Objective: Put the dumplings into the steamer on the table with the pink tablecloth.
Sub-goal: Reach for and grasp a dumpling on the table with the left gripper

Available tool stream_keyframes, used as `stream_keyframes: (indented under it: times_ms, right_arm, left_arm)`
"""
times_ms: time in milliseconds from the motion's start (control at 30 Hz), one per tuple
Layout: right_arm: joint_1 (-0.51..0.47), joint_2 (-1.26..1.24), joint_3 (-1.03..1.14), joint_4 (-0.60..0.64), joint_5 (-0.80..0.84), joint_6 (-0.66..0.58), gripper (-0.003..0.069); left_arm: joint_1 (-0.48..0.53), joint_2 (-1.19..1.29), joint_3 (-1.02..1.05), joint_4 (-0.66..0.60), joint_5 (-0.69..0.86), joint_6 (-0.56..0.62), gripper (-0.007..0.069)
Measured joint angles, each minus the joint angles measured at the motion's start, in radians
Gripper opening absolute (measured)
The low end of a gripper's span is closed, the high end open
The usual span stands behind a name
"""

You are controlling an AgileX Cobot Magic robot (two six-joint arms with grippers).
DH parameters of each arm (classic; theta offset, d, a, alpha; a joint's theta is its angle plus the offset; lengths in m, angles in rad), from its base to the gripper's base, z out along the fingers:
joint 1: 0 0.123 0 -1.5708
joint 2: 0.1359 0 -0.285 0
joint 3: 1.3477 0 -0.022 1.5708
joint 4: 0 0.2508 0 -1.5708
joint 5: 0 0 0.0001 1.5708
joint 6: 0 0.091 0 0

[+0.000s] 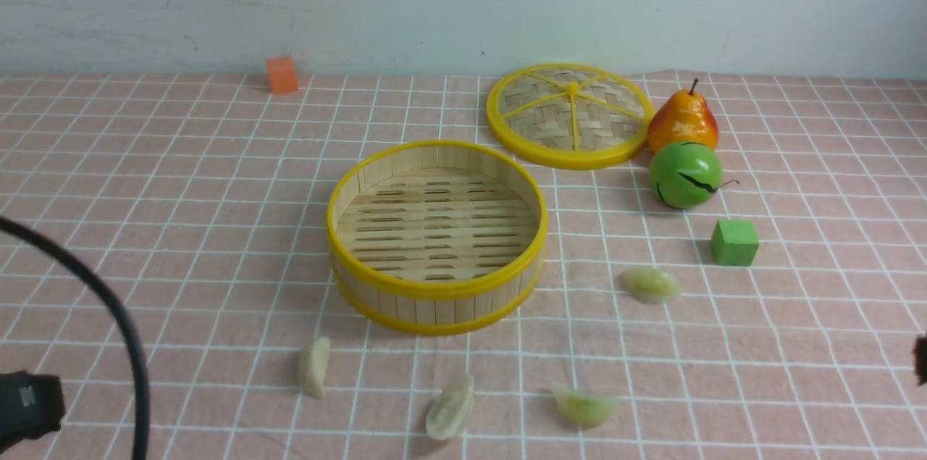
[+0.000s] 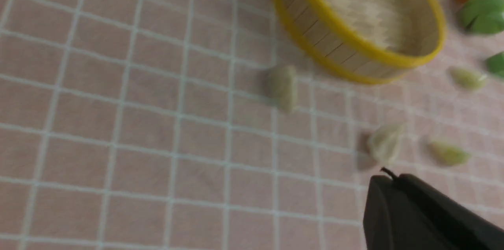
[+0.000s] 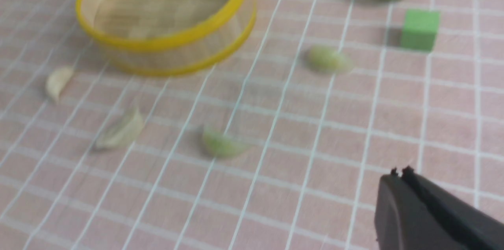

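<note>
Bamboo steamer [image 1: 434, 304] empty: we count four dumplings [image 1: 313, 366] on the pink-clothed tabletop [image 1: 181, 192] toward its near edge, both arms' jaws together, holding nothing.

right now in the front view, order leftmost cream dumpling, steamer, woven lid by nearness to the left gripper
From the left gripper, at the near left edge:
1. leftmost cream dumpling, near left of the steamer
2. steamer, centre
3. woven lid, far right of centre

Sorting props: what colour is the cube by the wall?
The cube is orange; front view only.
</note>
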Motion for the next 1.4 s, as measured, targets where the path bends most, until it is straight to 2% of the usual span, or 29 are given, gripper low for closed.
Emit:
stream_keyframes:
  times_ms: [100,133,167,200,267,367,433,467,500,533,600,633,667,733,833,1000,1133,1167,1200,1233,1300,1400]
  right_arm:
    - [0.141,0.139,-0.075,-0.069,0.130,0.004,-0.0017]
    - [0.141,0.148,-0.080,-0.073,0.138,0.004,-0.0017]
    - [0.229,0.218,-0.110,-0.112,0.210,0.004,-0.0018]
    - [0.238,0.226,-0.114,-0.112,0.218,0.004,-0.0018]
    - [0.348,0.321,-0.146,-0.162,0.314,0.004,-0.0016]
    - [0.408,0.364,-0.152,-0.179,0.337,0.004,-0.0014]
    - [0.455,0.390,-0.154,-0.183,0.329,0.004,-0.0012]
    - [0.459,0.393,-0.155,-0.183,0.321,0.004,-0.0011]
    - [0.460,0.393,-0.155,-0.183,0.319,0.004,-0.0010]
    - [0.462,0.393,-0.156,-0.183,0.302,0.004,-0.0010]
    - [0.463,0.393,-0.157,-0.184,0.293,0.004,-0.0010]
    - [0.463,0.393,-0.157,-0.189,0.281,0.004,-0.0010]
    - [0.463,0.393,-0.157,-0.194,0.276,0.004,-0.0008]
    - [0.463,0.393,-0.157,-0.205,0.276,0.004,-0.0006]
    - [0.463,0.393,-0.157,-0.213,0.276,0.004,-0.0003]
    - [0.463,0.393,-0.157,-0.233,0.276,0.004,0.0000]
    - [0.463,0.393,-0.157,-0.253,0.276,0.004,0.0001]
    - [0.463,0.393,-0.157,-0.258,0.276,0.004,0.0003]
    - [0.463,0.393,-0.157,-0.258,0.276,0.004,0.0003]
    - [0.463,0.393,-0.157,-0.258,0.274,0.004,0.0006]
    - [0.463,0.393,-0.157,-0.258,0.264,0.004,0.0008]
    - [0.463,0.393,-0.157,-0.258,0.233,0.004,0.0012]
  left_arm:
    - [-0.076,0.130,-0.075,0.114,0.047,-0.038,-0.0014]
    - [-0.083,0.130,-0.075,0.120,0.047,-0.041,-0.0014]
    - [-0.160,0.206,-0.111,0.166,0.047,-0.064,-0.0014]
    - [-0.160,0.214,-0.115,0.172,0.047,-0.067,-0.0014]
    - [-0.281,0.334,-0.163,0.252,0.053,-0.129,0.0000]
    - [-0.349,0.435,-0.199,0.319,0.058,-0.181,0.0043]
    - [-0.403,0.589,-0.255,0.387,0.053,-0.242,0.0156]
    - [-0.413,0.638,-0.274,0.392,0.046,-0.256,0.0205]
    - [-0.416,0.647,-0.278,0.392,0.044,-0.258,0.0215]
    - [-0.421,0.713,-0.306,0.392,0.031,-0.265,0.0288]
    - [-0.422,0.766,-0.330,0.391,0.014,-0.267,0.0349]
    - [-0.422,0.832,-0.360,0.390,-0.008,-0.269,0.0422]
    - [-0.422,0.879,-0.379,0.390,-0.026,-0.269,0.0461]
    - [-0.422,0.945,-0.414,0.390,-0.052,-0.270,0.0519]
    - [-0.422,1.040,-0.454,0.390,-0.101,-0.274,0.0554]
    - [-0.422,1.170,-0.501,0.390,-0.155,-0.277,0.0558]
    - [-0.422,1.243,-0.516,0.383,-0.157,-0.280,0.0502]
    - [-0.422,1.249,-0.522,0.380,-0.156,-0.281,0.0442]
    - [-0.422,1.249,-0.522,0.380,-0.156,-0.281,0.0434]
    - [-0.425,1.249,-0.527,0.381,-0.145,-0.281,0.0347]
    - [-0.425,1.250,-0.544,0.384,-0.106,-0.280,0.0225]
    - [-0.425,1.234,-0.621,0.387,-0.019,-0.252,0.0217]
